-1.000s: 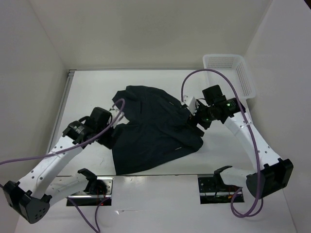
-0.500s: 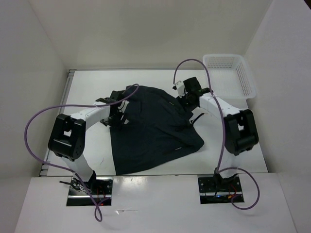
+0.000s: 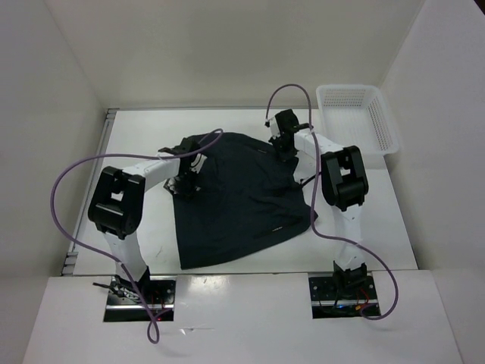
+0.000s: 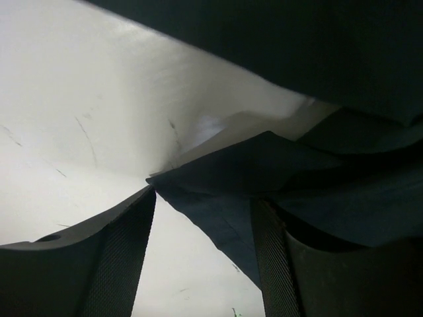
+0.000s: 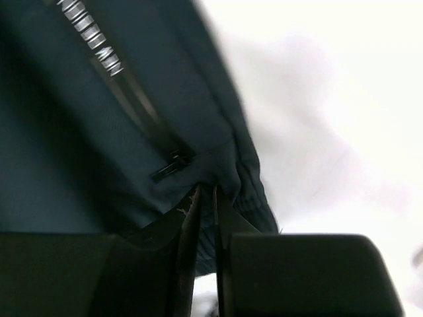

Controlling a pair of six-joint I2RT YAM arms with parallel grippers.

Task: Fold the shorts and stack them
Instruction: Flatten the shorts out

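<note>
The dark shorts (image 3: 242, 201) lie spread on the white table (image 3: 136, 136), with a small light tag near their front hem. My left gripper (image 3: 186, 180) is low at their left edge. In the left wrist view it (image 4: 205, 201) stands open, and a pointed corner of the shorts (image 4: 264, 165) reaches between its fingers (image 4: 122, 264). My right gripper (image 3: 286, 145) is at the far-right corner of the shorts. In the right wrist view it (image 5: 207, 191) is shut on a bunched fold of the shorts (image 5: 66, 132), just below a zipper (image 5: 132, 99).
A white lattice basket (image 3: 383, 121) stands at the far right corner of the table. White walls close in the table on the left, back and right. Purple cables loop above both arms.
Both arms have reached out to the left edge and far-right corner of the shorts. The right jaws have closed on the fabric. The left jaws have narrowed but still stand apart.
</note>
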